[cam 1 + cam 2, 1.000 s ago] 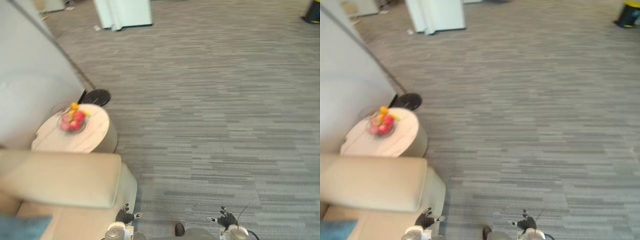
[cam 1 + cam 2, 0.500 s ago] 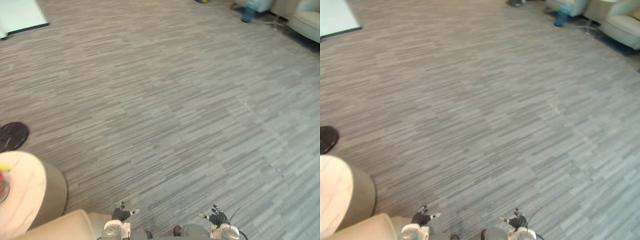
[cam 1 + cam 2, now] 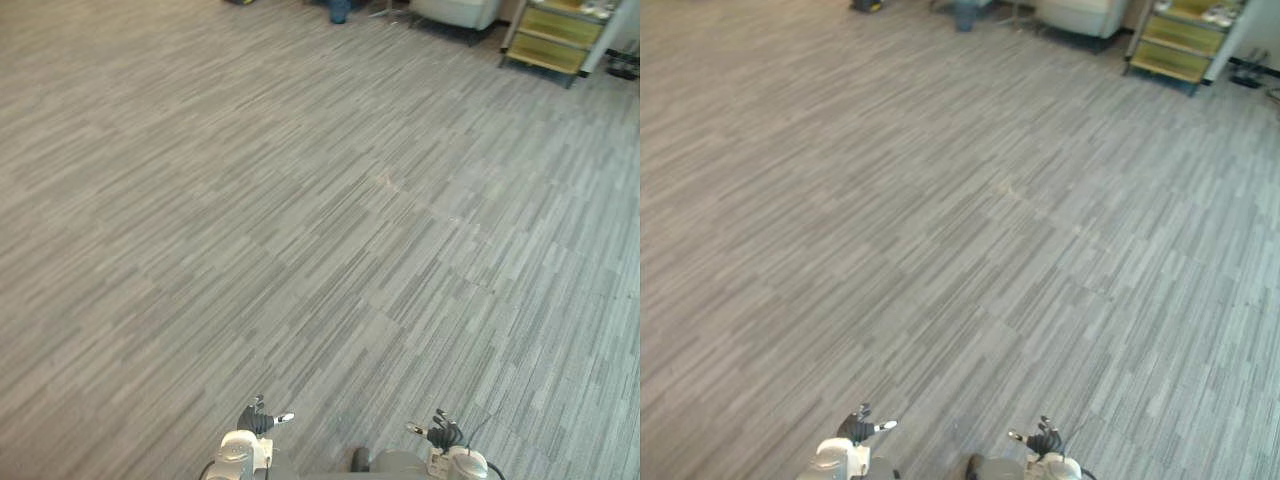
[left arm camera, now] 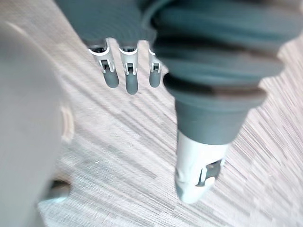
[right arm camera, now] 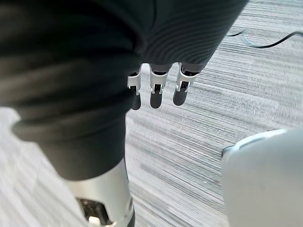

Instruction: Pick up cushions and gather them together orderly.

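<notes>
At frame bottom, left hand (image 3: 258,418) and right hand (image 3: 440,432) hung empty, fingers slack; camera had swung off sofa onto carpet (image 3: 300,200), likely searching.

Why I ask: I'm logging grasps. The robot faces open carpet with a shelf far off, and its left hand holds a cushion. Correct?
Not quite. The left hand holds nothing: the left wrist view shows its fingers straight over the carpet. The rest stands: open carpet ahead, a shelf far off.
</notes>
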{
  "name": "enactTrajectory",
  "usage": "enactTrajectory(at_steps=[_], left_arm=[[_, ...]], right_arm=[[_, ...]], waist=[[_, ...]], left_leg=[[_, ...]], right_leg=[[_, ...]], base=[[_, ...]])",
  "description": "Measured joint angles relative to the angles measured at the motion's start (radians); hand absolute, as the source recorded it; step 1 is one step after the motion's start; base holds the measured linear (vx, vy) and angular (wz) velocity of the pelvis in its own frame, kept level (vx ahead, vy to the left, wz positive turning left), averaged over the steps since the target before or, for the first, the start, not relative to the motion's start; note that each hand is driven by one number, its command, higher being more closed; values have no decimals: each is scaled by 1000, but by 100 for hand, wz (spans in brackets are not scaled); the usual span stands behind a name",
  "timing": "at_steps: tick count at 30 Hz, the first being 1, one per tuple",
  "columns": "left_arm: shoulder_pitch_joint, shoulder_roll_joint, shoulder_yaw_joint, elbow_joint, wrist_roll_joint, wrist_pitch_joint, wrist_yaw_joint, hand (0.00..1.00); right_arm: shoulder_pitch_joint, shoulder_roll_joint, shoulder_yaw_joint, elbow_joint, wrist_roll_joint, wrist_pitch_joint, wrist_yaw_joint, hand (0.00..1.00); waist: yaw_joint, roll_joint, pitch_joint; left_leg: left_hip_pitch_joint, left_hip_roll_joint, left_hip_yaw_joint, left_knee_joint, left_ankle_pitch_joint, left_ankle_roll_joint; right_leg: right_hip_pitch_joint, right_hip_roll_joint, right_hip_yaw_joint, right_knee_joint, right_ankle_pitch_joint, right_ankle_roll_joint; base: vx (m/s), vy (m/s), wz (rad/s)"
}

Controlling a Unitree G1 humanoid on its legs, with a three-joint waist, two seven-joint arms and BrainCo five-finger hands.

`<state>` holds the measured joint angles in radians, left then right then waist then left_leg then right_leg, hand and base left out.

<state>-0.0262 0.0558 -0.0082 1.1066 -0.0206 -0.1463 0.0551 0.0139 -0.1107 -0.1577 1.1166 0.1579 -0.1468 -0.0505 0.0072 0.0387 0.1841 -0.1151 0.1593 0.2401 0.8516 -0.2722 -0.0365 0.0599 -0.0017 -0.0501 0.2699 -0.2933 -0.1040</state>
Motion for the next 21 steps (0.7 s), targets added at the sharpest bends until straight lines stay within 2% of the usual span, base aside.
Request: enactTrajectory(at_steps=[1,2,3,4,5,6,7,8,9,10,11,12,13,14,15,16,17,18,19,21], left_arm=[[0,0,-2,-3,0,0,-1,0],[1,1,-13,-11,0,-1,0,0],[0,1,-19,-22,0,-6,0,0],[0,0,-23,-25,0,-6,1,0],[1,-3,-33,-32,0,-7,0,0],[3,-6,-43,-35,0,-7,1,0],[3,-1,-49,-36,0,-9,0,0],[1,6,-48,-38,0,-10,0,0],[1,17,-48,-37,0,-11,0,0],[-2,20,-46,-39,0,-10,-1,0],[-2,21,-45,-40,0,-10,-1,0],[-2,25,-45,-40,-1,-11,1,0],[-3,29,-49,-38,-1,-9,0,0],[-1,27,-50,-32,-1,1,1,0],[0,28,-61,-22,-1,4,1,0],[0,28,-73,-13,-1,5,1,0],[-3,28,-94,-3,0,6,1,0],[-9,26,-100,1,-1,6,1,0],[-13,25,-99,7,-1,7,1,0],[-12,24,-99,7,-1,7,1,0]], right_arm=[[2,-4,-3,2,0,1,0,0],[6,-8,-15,9,1,1,0,0],[8,-10,-46,14,8,4,-5,0],[8,-10,-50,14,11,4,-6,0],[8,-9,-58,14,18,4,-8,0],[7,-9,-64,14,19,4,-9,0],[6,1,-65,15,21,4,-9,0],[5,24,-65,16,23,5,-9,0],[7,41,-65,16,31,7,-8,0],[18,58,-74,12,39,10,-9,0],[24,63,-76,8,39,10,-10,0],[28,69,-78,6,39,10,-10,0],[27,74,-79,6,40,11,-7,0],[27,76,-79,6,40,10,-7,0],[27,76,-86,-1,47,10,-5,0],[27,74,-86,-2,49,9,-5,0],[27,71,-87,-5,50,7,-5,0],[24,69,-87,-8,51,7,-5,0],[20,70,-87,-16,51,3,-4,0],[13,68,-87,-32,51,-1,-5,0]], waist=[[0,-2,1],[1,-8,3],[4,-11,6],[4,-8,5],[6,5,3],[14,24,-4],[33,25,-5],[41,-2,-18],[39,-27,-34],[33,-54,-46],[39,-61,-47],[39,-73,-45],[37,-79,-41],[29,-78,-40],[28,-80,-38],[27,-77,-38],[19,-68,-34],[13,-63,-32],[7,-60,-32],[-3,-49,-24]], left_leg=[[-13,-18,-1,-22,-20,7],[-43,-63,-3,-99,-48,19],[-113,-148,-20,-295,-31,7],[-129,-166,-33,-350,-10,-2],[-151,-190,-74,-483,49,-32],[-171,-189,-119,-600,111,-52],[-186,-184,-144,-614,227,-32],[-184,-202,-140,-592,247,21],[-192,-219,-128,-570,214,32],[-193,-225,-103,-512,164,69],[-179,-224,-85,-500,149,82],[-148,-227,-67,-498,124,90],[-89,-232,-58,-500,92,102],[-41,-234,-59,-507,74,108],[31,-239,-60,-534,67,112],[81,-239,-60,-564,68,112],[159,-234,-60,-623,67,112],[219,-225,-59,-679,66,110],[258,-212,-58,-718,63,106],[301,-176,-51,-758,55,90]], right_leg=[[6,-8,10,-4,1,1],[18,-34,29,-12,1,2],[50,-72,64,-50,-5,4],[59,-75,71,-62,-6,7],[75,-74,89,-95,-5,10],[92,-60,116,-122,-9,18],[112,-52,151,-137,-28,48],[117,-72,184,-131,-54,51],[114,-91,199,-110,-61,55],[68,-104,226,12,-62,66],[53,-103,238,74,-63,80],[25,-102,252,177,-57,132],[-42,-99,259,379,-18,276],[-85,-98,255,528,4,344],[-130,-101,225,651,0,331],[-153,-106,193,697,-10,302],[-188,-121,127,715,-32,248],[-224,-128,69,686,-53,208],[-257,-127,21,631,-69,187],[-319,-121,-64,477,-71,170]], base=[[299,74,-74],[314,110,-69],[314,121,-69],[328,128,-66],[289,148,-54],[410,236,-91],[544,298,-103],[503,234,-87],[654,207,-59],[552,150,-36],[555,152,-40],[425,114,-44],[501,121,-41],[568,130,-38],[460,98,-25],[445,73,-25],[406,40,-18],[375,16,-9],[350,-26,-1],[384,-83,-7]])
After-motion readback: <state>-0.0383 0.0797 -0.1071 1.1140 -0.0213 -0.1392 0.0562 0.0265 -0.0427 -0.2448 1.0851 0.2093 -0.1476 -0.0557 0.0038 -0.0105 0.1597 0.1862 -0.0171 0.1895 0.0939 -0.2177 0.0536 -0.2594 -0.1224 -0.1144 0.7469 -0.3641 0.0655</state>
